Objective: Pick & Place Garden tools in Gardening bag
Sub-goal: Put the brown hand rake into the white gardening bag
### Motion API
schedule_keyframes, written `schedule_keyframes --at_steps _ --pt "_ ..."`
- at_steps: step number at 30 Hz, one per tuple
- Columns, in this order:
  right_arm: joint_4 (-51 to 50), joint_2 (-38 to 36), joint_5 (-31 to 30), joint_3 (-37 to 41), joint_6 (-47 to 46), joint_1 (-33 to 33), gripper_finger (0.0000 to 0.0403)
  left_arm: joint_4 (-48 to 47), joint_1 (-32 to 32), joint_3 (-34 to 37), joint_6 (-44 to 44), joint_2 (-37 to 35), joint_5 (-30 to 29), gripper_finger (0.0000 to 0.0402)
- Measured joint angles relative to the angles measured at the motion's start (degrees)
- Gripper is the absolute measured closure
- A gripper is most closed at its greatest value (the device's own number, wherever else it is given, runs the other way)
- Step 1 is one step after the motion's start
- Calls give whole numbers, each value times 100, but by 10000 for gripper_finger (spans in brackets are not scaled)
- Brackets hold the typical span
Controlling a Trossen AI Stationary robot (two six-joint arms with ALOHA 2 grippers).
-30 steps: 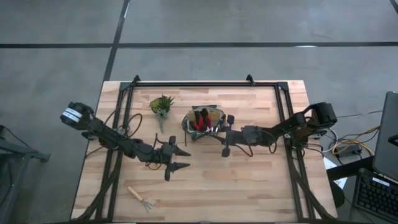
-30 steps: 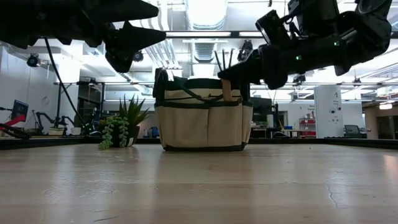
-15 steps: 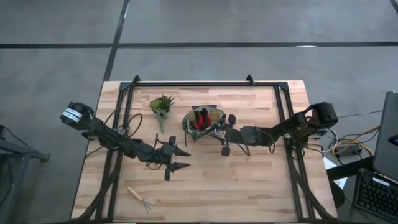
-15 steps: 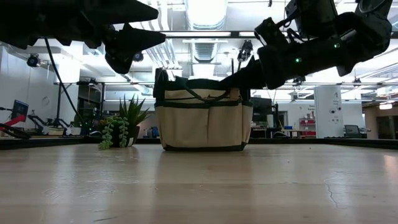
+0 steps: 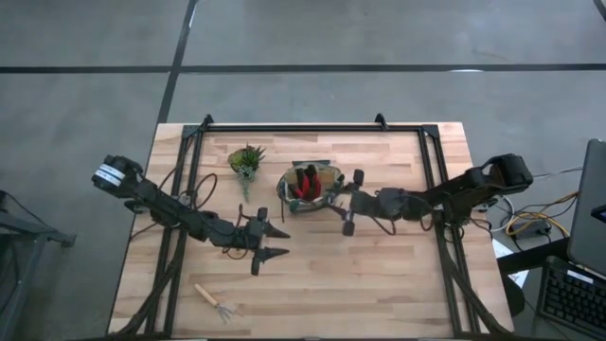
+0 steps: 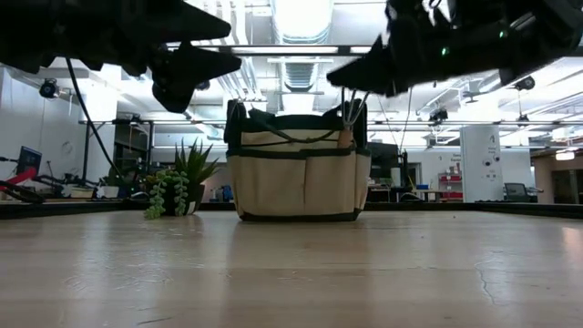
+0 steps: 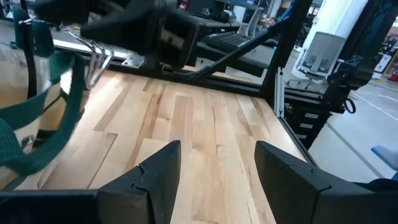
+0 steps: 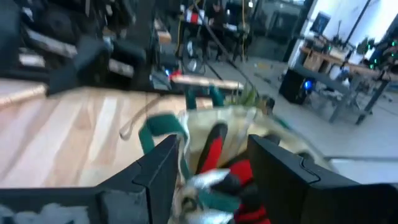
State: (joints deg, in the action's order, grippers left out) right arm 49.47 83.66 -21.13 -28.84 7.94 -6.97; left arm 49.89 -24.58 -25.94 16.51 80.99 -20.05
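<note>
Wooden-handled fork now inside bag, right fingers wide, withdrawn.

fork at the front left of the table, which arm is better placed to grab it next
Left. The wooden-handled fork lies on the left arm's side, and the open left gripper hovers nearer it. The right gripper, open too, is at the gardening bag, farther away.

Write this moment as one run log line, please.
left gripper: open, idle mid-table | right gripper: open, beside gardening bag | fork: on table, front left
</note>
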Motion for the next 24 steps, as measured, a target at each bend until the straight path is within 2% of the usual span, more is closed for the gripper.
schedule_keyframes --at_steps 12,22,24 --pt "-9 -700 59 11 254 -425 213 -197 0 -2 155 0 -52 193" --pt "-58 -691 59 11 136 -680 213 -202 35 -106 144 -2 -114 193" --pt "-137 -691 58 11 80 -679 213 -263 37 -192 158 -6 93 193"
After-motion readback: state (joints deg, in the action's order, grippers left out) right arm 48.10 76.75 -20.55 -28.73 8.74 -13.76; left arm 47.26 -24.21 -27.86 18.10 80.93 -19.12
